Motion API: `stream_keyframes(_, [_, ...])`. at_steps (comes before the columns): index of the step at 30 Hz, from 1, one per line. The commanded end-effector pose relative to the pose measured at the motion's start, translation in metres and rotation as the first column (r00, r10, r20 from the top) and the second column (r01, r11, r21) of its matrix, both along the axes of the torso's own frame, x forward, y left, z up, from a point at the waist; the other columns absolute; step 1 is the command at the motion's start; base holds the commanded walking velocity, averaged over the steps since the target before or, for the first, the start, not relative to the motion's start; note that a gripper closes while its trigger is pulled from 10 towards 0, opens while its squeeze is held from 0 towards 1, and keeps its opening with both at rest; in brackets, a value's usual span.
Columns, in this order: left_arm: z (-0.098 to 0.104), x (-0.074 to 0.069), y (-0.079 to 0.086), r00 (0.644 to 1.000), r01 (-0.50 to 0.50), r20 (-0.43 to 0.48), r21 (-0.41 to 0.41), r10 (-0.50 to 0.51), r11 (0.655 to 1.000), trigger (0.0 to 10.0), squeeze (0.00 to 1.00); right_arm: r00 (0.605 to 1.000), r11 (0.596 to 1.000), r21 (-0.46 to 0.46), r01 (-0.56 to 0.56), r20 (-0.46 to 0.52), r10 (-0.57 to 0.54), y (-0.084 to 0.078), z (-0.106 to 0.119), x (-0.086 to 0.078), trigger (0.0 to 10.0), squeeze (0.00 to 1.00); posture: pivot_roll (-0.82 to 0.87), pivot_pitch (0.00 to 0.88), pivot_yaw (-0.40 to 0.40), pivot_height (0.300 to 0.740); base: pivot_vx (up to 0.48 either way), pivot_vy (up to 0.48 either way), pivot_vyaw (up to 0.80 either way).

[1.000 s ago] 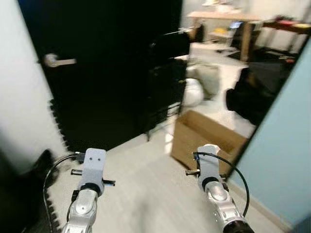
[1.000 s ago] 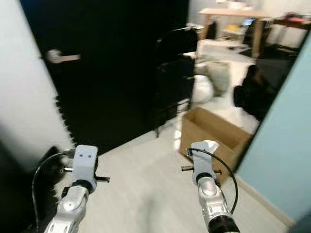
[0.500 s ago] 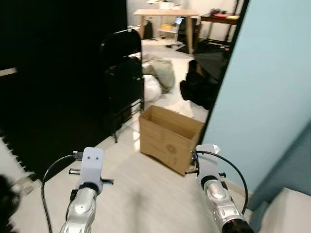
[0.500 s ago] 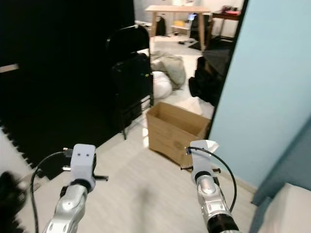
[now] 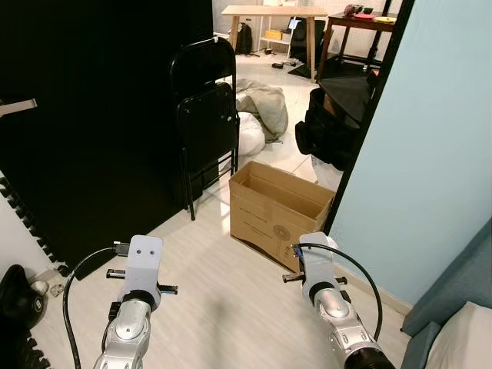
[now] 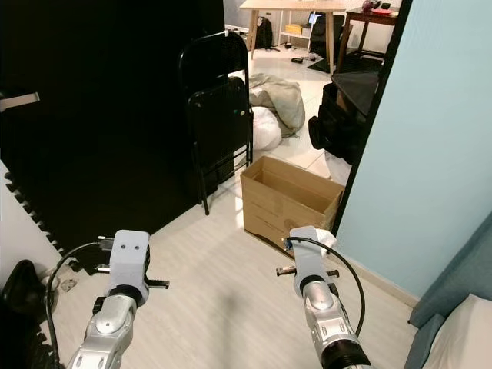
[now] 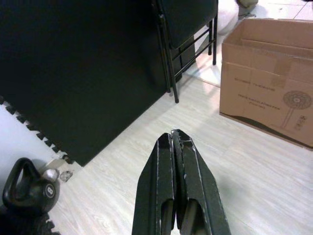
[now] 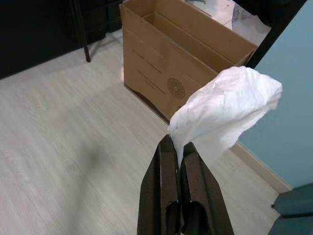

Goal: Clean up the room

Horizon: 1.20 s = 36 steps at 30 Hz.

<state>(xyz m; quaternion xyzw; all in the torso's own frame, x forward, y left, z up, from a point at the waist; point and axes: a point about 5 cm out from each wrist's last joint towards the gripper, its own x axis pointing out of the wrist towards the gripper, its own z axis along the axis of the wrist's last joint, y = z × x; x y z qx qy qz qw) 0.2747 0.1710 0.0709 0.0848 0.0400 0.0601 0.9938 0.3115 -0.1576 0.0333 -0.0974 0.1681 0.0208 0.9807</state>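
Now right gripper (image 8: pixel 176 147) jaws pinched on white tissue (image 8: pixel 225 115), near cardboard box (image 5: pixel 278 207), left gripper (image 7: pixel 176 142) jaws closed, empty.

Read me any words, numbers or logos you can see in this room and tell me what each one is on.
"8": a number on the black kettlebell by the wall; it looks like an 8, not sharp.
Cardboard box: lines of printed letters to the left of a round fan-like logo, letters too small and blurred to read.
Small marks at the box's lower corner: unreadable.
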Motion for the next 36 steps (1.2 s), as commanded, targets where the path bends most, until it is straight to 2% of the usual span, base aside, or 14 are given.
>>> stream_keyframes(1, [0.0007,-0.0016,0.0007,1.0,0.008,0.009,0.003,-0.008,1.0,10.0,0.0,1.0,1.0,-0.002,-0.006,-0.024,0.006,0.0011,-0.0033,-0.0012,10.0,0.0,0.05,0.044,0.005,0.74,0.274,0.0,0.0])
stream_keyframes(33, [0.0035,-0.0026,0.0064,1.0,0.002,0.016,0.008,-0.003,1.0,10.0,0.0,1.0,1.0,0.019,0.01,-0.023,-0.009,0.0034,-0.002,0.0013,10.0,0.0,0.06,0.045,0.003,0.74,0.343,0.0,0.0])
stream_keyframes(36, [0.0037,-0.0023,0.006,1.0,0.004,0.015,0.009,-0.004,1.0,10.0,0.0,1.0,1.0,0.021,0.012,-0.024,-0.012,0.0029,-0.002,0.0014,10.0,0.0,0.06,0.045,0.004,0.74,0.337,0.0,-0.8])
